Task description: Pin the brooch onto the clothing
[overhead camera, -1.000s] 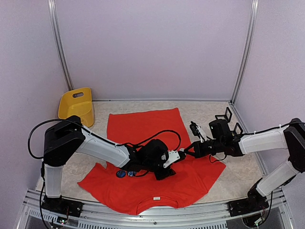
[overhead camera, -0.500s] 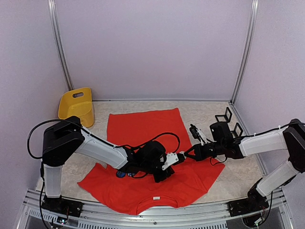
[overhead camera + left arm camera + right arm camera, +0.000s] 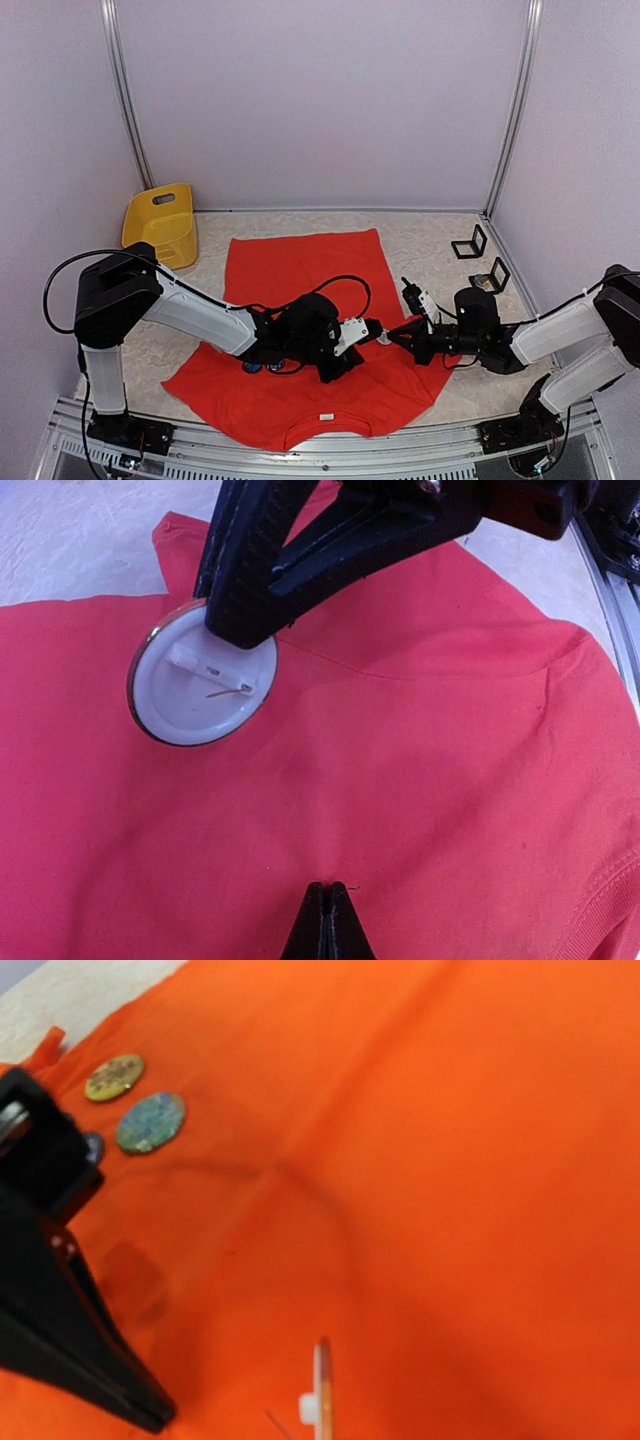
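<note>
- Brooch (image 3: 200,685): white back and pin faced the left wrist camera, over the red-orange T-shirt (image 3: 300,270).
- Right gripper (image 3: 238,620) clamped the brooch at its rim.
- Left gripper (image 3: 325,920): jaws closed together, tips down on the T-shirt near the brooch.
- Green badge (image 3: 150,1122) and yellow badge (image 3: 114,1077) lay on the T-shirt.
- Yellow bin (image 3: 162,222) stood beyond the T-shirt's far left corner.
</note>
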Controlling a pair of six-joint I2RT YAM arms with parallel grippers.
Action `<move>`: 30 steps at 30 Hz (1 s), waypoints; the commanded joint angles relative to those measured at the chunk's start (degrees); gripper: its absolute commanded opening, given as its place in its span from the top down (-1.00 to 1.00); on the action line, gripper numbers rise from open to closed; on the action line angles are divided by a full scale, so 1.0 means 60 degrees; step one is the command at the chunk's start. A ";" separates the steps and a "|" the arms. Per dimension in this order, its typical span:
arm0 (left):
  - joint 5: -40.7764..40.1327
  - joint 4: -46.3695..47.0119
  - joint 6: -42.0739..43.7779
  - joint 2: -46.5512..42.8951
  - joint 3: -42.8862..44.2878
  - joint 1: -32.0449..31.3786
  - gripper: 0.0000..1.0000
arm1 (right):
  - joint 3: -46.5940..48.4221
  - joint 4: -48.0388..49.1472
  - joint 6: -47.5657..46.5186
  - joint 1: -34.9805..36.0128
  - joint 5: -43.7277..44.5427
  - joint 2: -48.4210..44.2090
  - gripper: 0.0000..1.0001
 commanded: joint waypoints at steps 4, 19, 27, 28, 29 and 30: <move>0.0444 0.0790 -0.0185 -0.0436 -0.0355 -0.0024 1.00 | -0.0768 0.3313 -0.2305 0.0791 0.1673 0.0461 1.00; 0.1003 0.1283 -0.0225 -0.0525 -0.0478 0.0167 1.00 | -0.1274 0.5208 -0.4728 0.1913 0.2236 0.2030 1.00; 0.1082 0.1417 -0.0247 -0.0586 -0.0508 0.0212 1.00 | -0.1469 0.5564 -0.5118 0.2049 0.2259 0.2349 1.00; 0.1097 0.1451 -0.0250 -0.0590 -0.0523 0.0222 1.00 | -0.1470 0.5548 -0.5139 0.2068 0.2234 0.2384 1.00; 0.1100 0.1474 -0.0267 -0.0603 -0.0530 0.0223 1.00 | -0.1474 0.5546 -0.5172 0.2103 0.2229 0.2419 1.00; 0.1092 0.1479 -0.0273 -0.0600 -0.0518 0.0225 1.00 | -0.1474 0.5558 -0.5213 0.2128 0.2217 0.2460 1.00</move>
